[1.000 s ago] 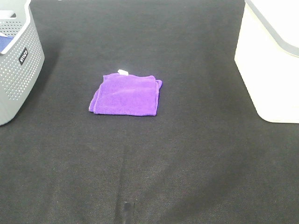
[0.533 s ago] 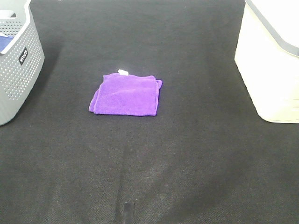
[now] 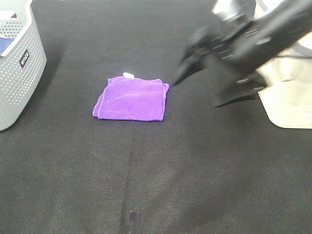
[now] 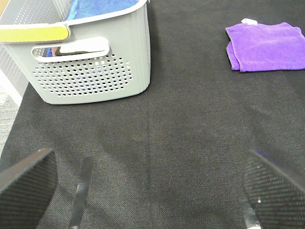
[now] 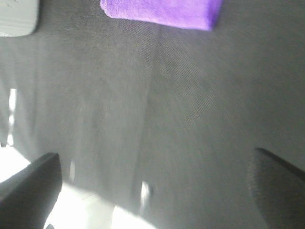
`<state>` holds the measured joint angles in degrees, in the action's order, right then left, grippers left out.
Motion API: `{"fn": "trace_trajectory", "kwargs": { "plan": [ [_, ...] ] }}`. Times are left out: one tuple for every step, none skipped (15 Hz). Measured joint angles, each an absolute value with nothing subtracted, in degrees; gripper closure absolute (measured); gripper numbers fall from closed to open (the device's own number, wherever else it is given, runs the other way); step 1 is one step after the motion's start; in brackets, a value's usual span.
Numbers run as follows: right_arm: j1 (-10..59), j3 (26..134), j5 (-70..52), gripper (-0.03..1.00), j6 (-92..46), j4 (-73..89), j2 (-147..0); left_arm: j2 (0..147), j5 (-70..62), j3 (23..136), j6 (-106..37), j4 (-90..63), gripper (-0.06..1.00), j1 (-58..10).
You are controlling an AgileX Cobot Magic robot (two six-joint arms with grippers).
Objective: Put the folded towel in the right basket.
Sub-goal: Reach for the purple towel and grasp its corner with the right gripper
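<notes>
The folded purple towel lies flat on the black table, left of centre, with a small white tag at its far edge. My right gripper is blurred by motion and hangs just right of the towel, open and empty. One fingertip is near the towel's right corner. The white right basket stands behind the right arm. In the right wrist view the towel is ahead of the open right gripper. My left gripper is open and empty, far from the towel.
A grey perforated basket stands at the left edge of the table, with blue cloth inside; it also shows in the left wrist view. A pale object shows at a corner of the right wrist view.
My right arm has swung into the exterior view from the right and now hangs open beside the towel. The towel and both baskets have not moved.
</notes>
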<state>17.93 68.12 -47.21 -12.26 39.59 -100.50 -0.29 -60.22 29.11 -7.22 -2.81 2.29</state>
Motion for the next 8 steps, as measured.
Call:
{"fn": "trace_trajectory", "kwargs": {
  "plan": [
    [19.3,71.7,-46.2,0.00,-12.3,40.5,-105.1,-0.3,-60.2,29.1,-7.2,-2.8,-0.05,2.3],
    [19.7,75.8,-45.8,0.01,-12.2,40.9,-109.2,-0.3,-60.2,29.1,-7.2,-2.8,-0.05,2.3],
    [19.7,80.8,-45.7,0.01,-11.9,41.0,-113.3,-0.3,-60.2,29.1,-7.2,-2.8,-0.05,2.3],
    [19.7,85.3,-45.5,0.01,-11.6,41.3,-117.1,-0.3,-60.2,29.1,-7.2,-2.8,-0.05,2.3],
    [19.7,89.4,-45.4,0.01,-11.4,41.3,-121.0,-0.3,-60.2,29.1,-7.2,-2.8,-0.05,2.3],
    [19.7,93.3,-45.5,0.01,-11.4,40.9,-124.3,-0.3,-60.2,29.1,-7.2,-2.8,-0.05,2.3],
    [19.7,97.6,-46.1,0.01,-11.3,39.6,-127.8,-0.3,-60.2,29.1,-7.2,-2.8,-0.05,2.3],
    [19.7,99.9,-46.1,0.01,-11.3,38.8,-129.8,-0.3,-60.2,29.1,-7.2,-2.8,-0.05,2.3]
  ]
}}
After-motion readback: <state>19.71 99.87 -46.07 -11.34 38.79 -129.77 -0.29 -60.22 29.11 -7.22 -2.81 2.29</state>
